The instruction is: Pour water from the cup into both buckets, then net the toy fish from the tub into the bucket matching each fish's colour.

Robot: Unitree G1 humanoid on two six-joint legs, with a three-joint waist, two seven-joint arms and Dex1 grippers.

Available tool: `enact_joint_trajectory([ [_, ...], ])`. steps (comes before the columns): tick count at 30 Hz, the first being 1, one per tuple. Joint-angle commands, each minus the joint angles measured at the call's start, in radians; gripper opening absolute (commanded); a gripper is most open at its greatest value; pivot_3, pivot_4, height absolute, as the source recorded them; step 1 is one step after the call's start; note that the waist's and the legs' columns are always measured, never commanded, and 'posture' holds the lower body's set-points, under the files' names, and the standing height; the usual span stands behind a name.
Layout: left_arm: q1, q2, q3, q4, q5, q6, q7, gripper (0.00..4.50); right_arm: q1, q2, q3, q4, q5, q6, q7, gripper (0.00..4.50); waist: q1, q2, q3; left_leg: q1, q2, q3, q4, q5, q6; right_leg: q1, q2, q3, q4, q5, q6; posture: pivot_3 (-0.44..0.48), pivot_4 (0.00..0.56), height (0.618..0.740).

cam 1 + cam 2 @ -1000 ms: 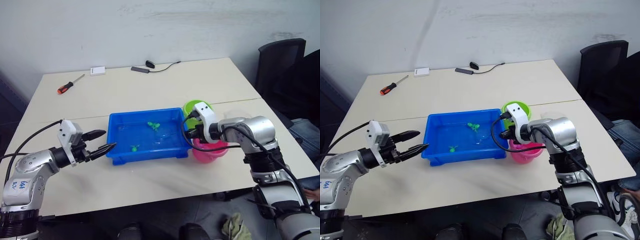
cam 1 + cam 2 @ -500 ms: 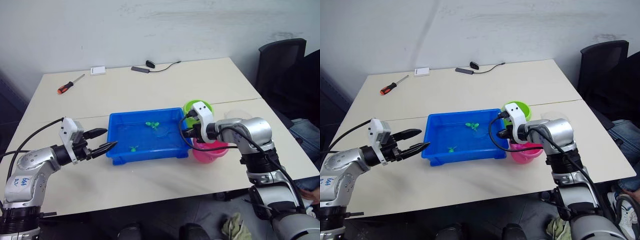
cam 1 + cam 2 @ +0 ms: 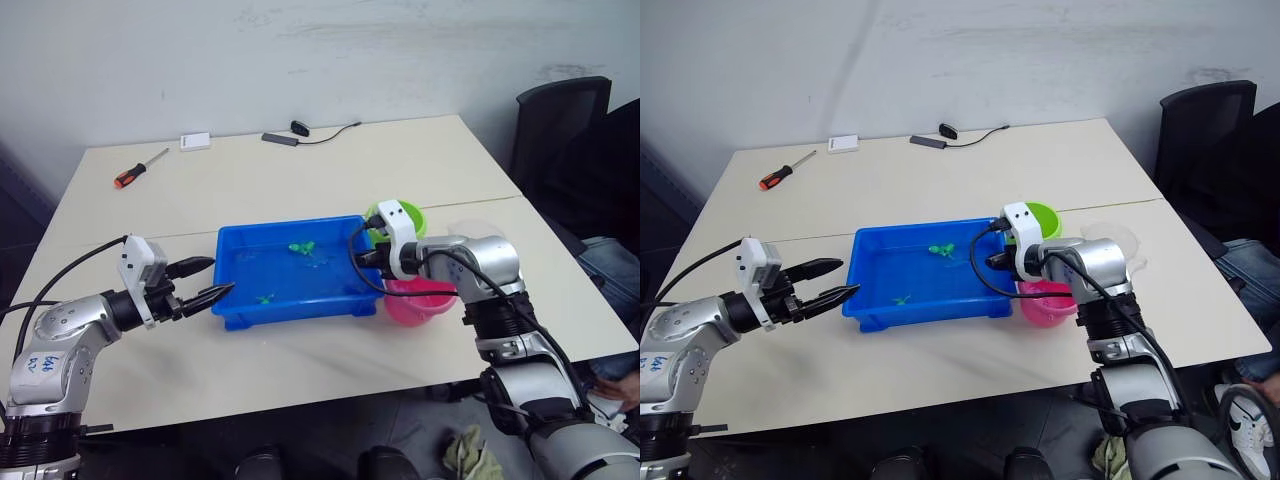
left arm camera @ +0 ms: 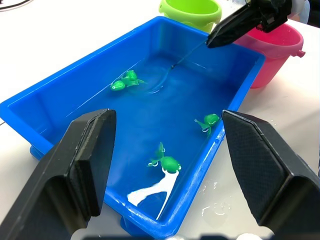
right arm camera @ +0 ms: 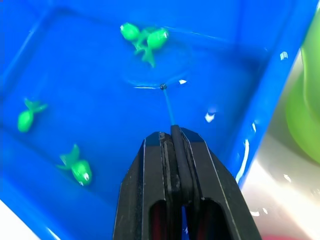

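— Why do we have the right pincer (image 5: 172, 131) clamped tight on that thin net handle (image 5: 168, 107)?
— So the net's ring (image 5: 155, 80) can reach into the tub (image 3: 345, 299) from the side nearest the buckets; its hoop sits in the water right by a pair of green fish (image 5: 144, 36). We judge we are partway through the netting step.
— And the left pincer (image 3: 205, 282)?
— Wide apart, gripping nothing, waiting just off the tub's end nearest the counter's (image 3: 300, 170) left edge.
— Where do the other fish lie?
— Two more green fish (image 4: 166, 161) lie toward the tub's near wall, well apart from the hoop. We see no pink ones.
— The buckets?
— The green bucket (image 4: 190, 11) and the pink bucket (image 4: 272, 46) stand touching the tub's right end, handy for dropping a catch. The cup (image 3: 1118, 243) stands behind our right arm.
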Motion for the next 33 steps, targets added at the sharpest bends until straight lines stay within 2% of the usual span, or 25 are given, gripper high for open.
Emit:
enact_joint_trajectory([
  [1, 0.001, 0.003, 0.015, -0.026, -0.012, -0.017, 0.002, 3.67, -0.028, 0.008, -0.04, -0.027, 0.007, -0.026, -0.008, 0.0, 0.0, 0.0, 0.0, 0.0, 0.0, 0.0, 0.0, 0.0, 0.0, 0.0, 0.0, -0.001, 0.0, 0.0, 0.0, 0.0, 0.15, 0.733],
  [33, -0.04, -0.012, -0.025, 0.017, -0.005, -0.045, -0.01, 3.67, 0.063, -0.116, -0.01, -0.236, 0.019, 0.019, 0.038, 0.0, 0.001, 0.0, 0.0, 0.0, 0.002, 0.0, 0.0, 0.0, -0.001, -0.003, -0.001, -0.007, -0.001, 0.0, 0.0, 0.0, 0.15, 0.733],
])
